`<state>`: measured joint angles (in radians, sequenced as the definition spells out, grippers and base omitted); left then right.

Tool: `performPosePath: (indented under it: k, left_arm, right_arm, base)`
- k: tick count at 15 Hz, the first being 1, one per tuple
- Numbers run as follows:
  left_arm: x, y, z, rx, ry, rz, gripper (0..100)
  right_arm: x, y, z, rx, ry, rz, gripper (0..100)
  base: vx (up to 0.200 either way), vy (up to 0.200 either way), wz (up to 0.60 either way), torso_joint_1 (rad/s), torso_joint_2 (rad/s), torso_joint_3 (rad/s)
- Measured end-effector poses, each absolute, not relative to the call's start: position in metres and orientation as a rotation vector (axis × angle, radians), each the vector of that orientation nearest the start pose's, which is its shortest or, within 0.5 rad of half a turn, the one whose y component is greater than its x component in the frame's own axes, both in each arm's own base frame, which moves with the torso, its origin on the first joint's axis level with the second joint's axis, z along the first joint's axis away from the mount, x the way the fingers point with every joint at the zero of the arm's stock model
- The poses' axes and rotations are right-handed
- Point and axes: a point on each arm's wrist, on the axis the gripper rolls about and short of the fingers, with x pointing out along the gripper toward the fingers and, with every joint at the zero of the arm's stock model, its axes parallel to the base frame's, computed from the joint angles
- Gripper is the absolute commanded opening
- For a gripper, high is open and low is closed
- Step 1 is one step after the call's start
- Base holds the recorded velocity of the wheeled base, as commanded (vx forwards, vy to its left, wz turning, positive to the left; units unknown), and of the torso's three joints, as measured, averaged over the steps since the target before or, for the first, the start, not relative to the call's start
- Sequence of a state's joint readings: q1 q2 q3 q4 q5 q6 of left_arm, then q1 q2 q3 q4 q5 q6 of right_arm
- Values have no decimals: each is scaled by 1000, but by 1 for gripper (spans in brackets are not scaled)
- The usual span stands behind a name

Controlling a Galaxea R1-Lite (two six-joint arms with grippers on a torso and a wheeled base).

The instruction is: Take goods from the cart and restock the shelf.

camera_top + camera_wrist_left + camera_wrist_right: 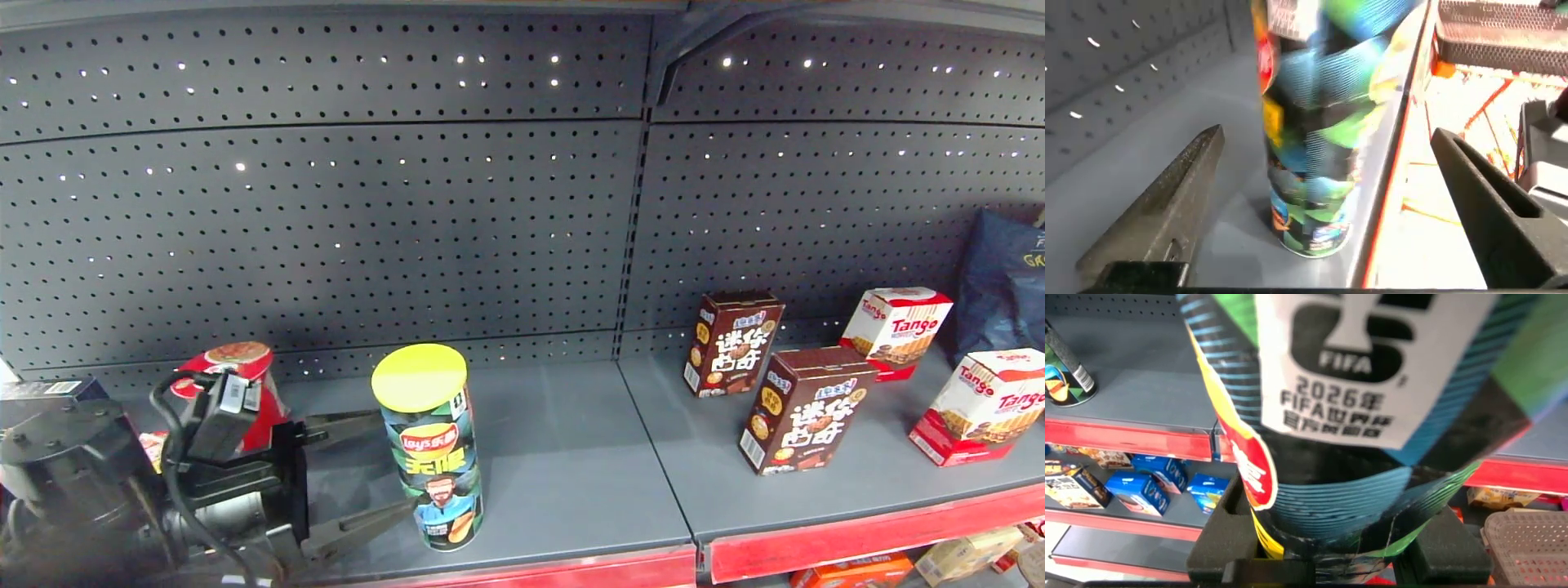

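Observation:
A tall chip can point(429, 445) with a yellow lid stands upright on the grey shelf point(571, 457), near its red front edge. My left gripper point(397, 461) is open at the can's left side, one finger behind it and one in front. In the left wrist view the can point(1315, 139) stands between and just past the two spread fingers point(1167, 212), with gaps on both sides. My right gripper point(1331, 547) is shut on a second chip can point(1372, 416) of the same kind, held in front of the shelf. The first can point(1065, 371) shows far off on the shelf.
A red tub point(237, 367) stands behind my left gripper. Two brown boxes point(804, 408), two white-and-red boxes point(894, 331) and a dark blue bag point(1004, 286) fill the shelf's right part. Blue boxes point(1143, 490) sit on a lower shelf. A wire cart basket point(1503, 33) is beside the shelf.

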<state>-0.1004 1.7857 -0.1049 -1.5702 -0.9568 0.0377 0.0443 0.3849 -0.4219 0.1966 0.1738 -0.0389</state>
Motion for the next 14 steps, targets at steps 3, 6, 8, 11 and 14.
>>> performPosePath:
  k: [3,6,8,11,14]
  left_arm:
    - [184,-29,115,-21,50,-1014,100]
    - [166,-16,132,-22,-14,-938,100]
    - [153,-6,146,-22,-76,-869,100]
    - [131,3,163,-48,-139,-742,100]
    - [107,7,167,-105,-144,-524,100]
  right_arm:
    - [-5,4,178,-11,157,221,0]
    - [-6,4,179,-10,151,220,0]
    - [-6,4,180,-10,143,217,0]
    - [-8,4,184,-12,113,215,0]
    - [-9,3,187,-13,97,217,0]
  base:
    - [0,0,0,0,0,0]
    - [0,0,0,0,0,0]
    - [0,0,0,0,0,0]
    - [0,0,0,0,0,0]
    - [0,0,0,0,0,0]
